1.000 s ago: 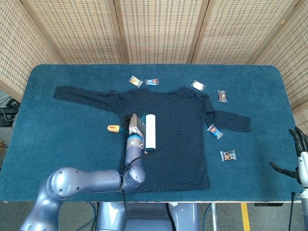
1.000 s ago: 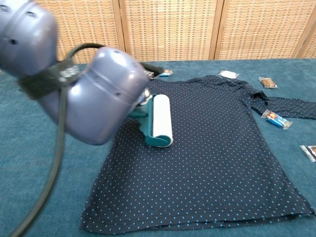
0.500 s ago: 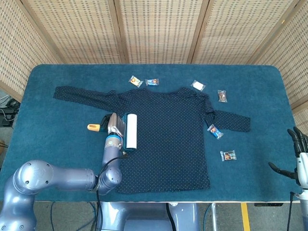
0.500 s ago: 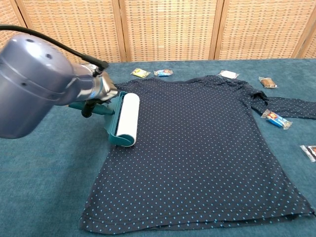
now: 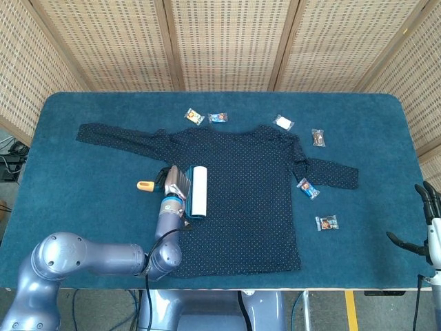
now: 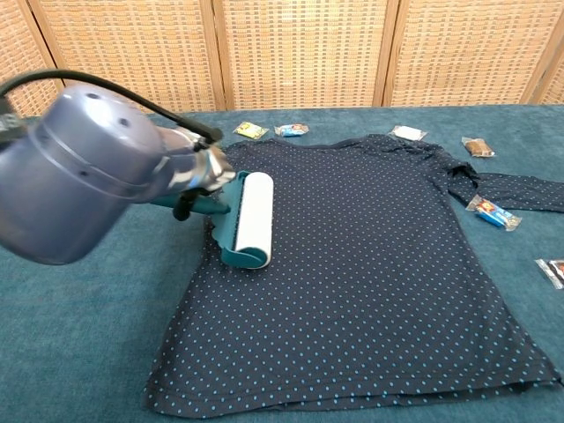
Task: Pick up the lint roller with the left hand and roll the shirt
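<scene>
Left hand [image 5: 173, 185] has the lint roller [image 5: 198, 192] gripped, roll flat on the shirt [image 5: 241, 193] near its left edge. Right hand [image 5: 426, 227] hangs open off the table's [image 5: 83, 186] right edge.

- Both views are bright and evenly lit, with soft, diffuse light that seems to come from above.
- Shadows are faint: only a thin dark edge shows under the lint roller [image 6: 249, 218] on the shirt [image 6: 370, 264].
- No glare on the table [image 5: 89, 200] cloth; the left arm's [image 6: 84, 198] grey shell carries a mild sheen.
- In the chest view that arm sits close to the lens and looks soft and oversized.
- The head view is sharp throughout.
</scene>
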Available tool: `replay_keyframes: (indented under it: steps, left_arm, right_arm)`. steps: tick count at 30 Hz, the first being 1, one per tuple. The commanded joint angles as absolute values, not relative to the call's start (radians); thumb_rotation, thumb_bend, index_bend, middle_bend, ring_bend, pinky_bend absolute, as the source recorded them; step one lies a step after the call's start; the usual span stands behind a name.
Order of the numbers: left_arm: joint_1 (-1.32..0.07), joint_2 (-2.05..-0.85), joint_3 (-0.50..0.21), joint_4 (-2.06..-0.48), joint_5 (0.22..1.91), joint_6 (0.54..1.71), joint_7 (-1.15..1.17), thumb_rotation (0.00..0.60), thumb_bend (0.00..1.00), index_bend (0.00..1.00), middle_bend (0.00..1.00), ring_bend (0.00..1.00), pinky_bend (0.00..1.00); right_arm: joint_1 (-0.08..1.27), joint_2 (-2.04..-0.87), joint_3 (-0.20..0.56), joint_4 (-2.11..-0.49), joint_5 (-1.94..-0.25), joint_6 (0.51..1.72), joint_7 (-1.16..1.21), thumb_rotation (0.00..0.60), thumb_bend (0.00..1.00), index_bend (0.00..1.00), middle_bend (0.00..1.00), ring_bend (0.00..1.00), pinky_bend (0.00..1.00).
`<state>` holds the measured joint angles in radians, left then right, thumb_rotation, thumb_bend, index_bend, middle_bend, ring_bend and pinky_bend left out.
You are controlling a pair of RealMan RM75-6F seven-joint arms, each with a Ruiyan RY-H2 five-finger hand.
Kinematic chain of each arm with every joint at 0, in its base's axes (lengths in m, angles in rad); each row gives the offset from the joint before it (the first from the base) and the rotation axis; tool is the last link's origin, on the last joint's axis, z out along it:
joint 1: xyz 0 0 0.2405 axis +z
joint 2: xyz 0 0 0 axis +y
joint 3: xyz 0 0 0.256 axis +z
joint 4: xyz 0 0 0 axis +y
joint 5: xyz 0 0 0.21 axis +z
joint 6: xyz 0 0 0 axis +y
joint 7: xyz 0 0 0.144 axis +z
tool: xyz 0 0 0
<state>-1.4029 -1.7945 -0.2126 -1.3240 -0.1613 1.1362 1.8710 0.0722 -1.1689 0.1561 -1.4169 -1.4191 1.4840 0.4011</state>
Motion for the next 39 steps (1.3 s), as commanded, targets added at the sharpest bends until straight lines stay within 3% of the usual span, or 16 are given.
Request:
replay_keyframes:
  steps: [1, 11, 19, 31, 39]
  left_arm:
    - [-1.438, -1.847, -0.242, -1.261, -0.181, 1.121, 1.890, 0.600, 0.69, 0.86, 0.90, 0.77, 0.70]
    - [-1.538, -1.936, -0.350, -1.135, -0.245, 1.116, 1.969, 0.600, 0.69, 0.86, 0.90, 0.77, 0.70]
    - [-1.538, -1.961, -0.370, -1.115, -0.222, 1.098, 1.961, 0.600, 0.69, 0.86, 0.90, 0.77, 0.70]
    - [-1.396, -1.775, -0.350, -1.323, -0.159, 1.097, 1.802, 0.600, 0.69, 0.86, 0.90, 0.77, 0.70]
    - [-1.255, -1.614, -0.264, -1.442, -0.058, 1.064, 1.637, 0.600, 0.69, 0.86, 0.90, 0.77, 0.69]
  right_arm:
    - [0.073, -1.170, 0.157, -1.414, -1.417, 1.481, 0.405, 0.600, 0.06, 0.03, 0.00, 0.00, 0.00]
    - [0.077, -1.174, 0.160, -1.399, -1.408, 1.467, 0.424, 0.600, 0.06, 0.03, 0.00, 0.00, 0.00]
    - [0.075, -1.173, 0.160, -1.394, -1.407, 1.467, 0.430, 0.600, 0.06, 0.03, 0.00, 0.00, 0.00]
    - [0.076, -1.179, 0.155, -1.399, -1.412, 1.469, 0.398, 0.600, 0.06, 0.03, 0.00, 0.00, 0.00]
    - [0.073, -1.183, 0.153, -1.411, -1.422, 1.486, 0.353, 0.600, 0.06, 0.03, 0.00, 0.00, 0.00]
